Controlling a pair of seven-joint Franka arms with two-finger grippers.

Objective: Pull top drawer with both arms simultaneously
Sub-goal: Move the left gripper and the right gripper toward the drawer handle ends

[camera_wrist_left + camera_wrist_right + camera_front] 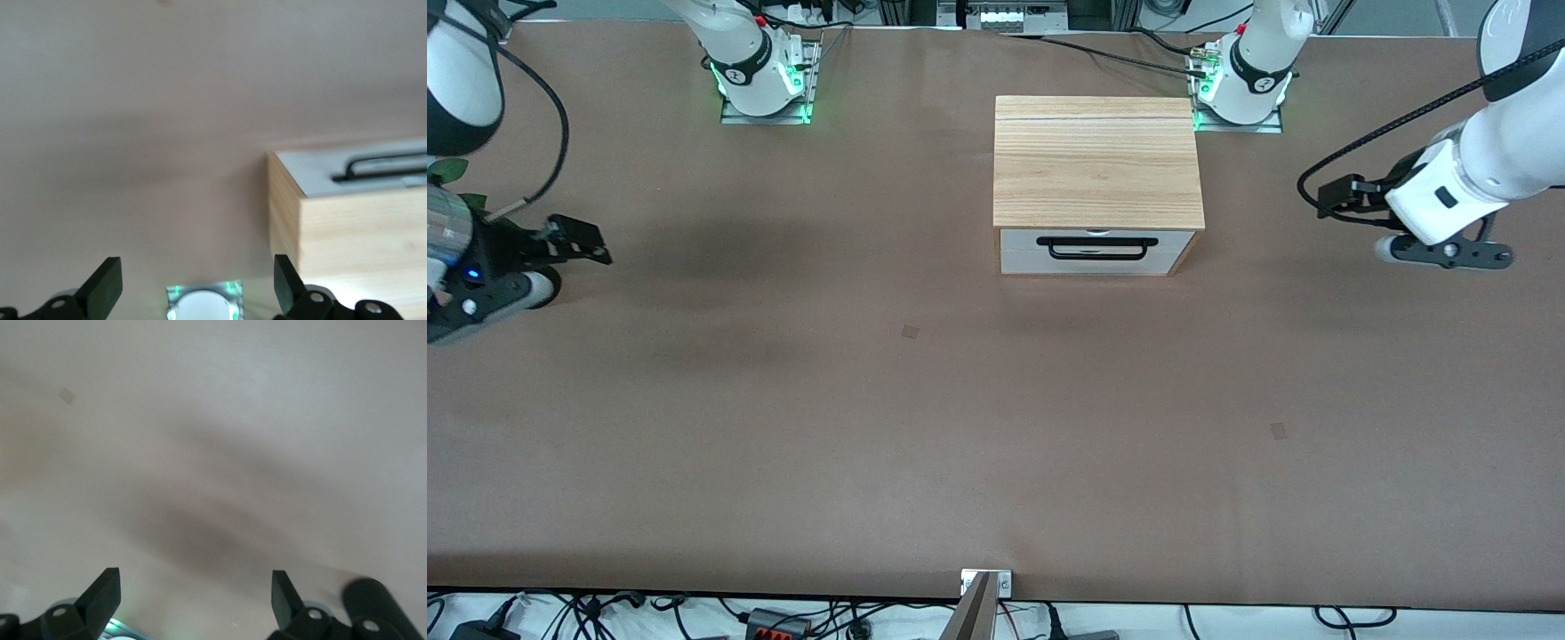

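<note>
The top drawer (1094, 241) is shut in the front of a small cabinet with a light wood-grain top (1096, 160). Its white panel carries a long black bar handle (1098, 248). My left gripper (1446, 256) hangs open and empty over the table at the left arm's end, well apart from the cabinet. In the left wrist view the gripper (198, 293) is open, and the drawer front (320, 172) and handle (387, 164) show off to one side. My right gripper (482, 305) hangs open and empty at the right arm's end. The right wrist view shows the open gripper (195, 600) over bare table.
The two arm bases (765, 84) (1240, 84) stand with green lights at the table's edge farthest from the front camera, the left one close beside the cabinet. A metal bracket (985, 582) sits at the near edge. Brown table surface (960, 400) spreads around the cabinet.
</note>
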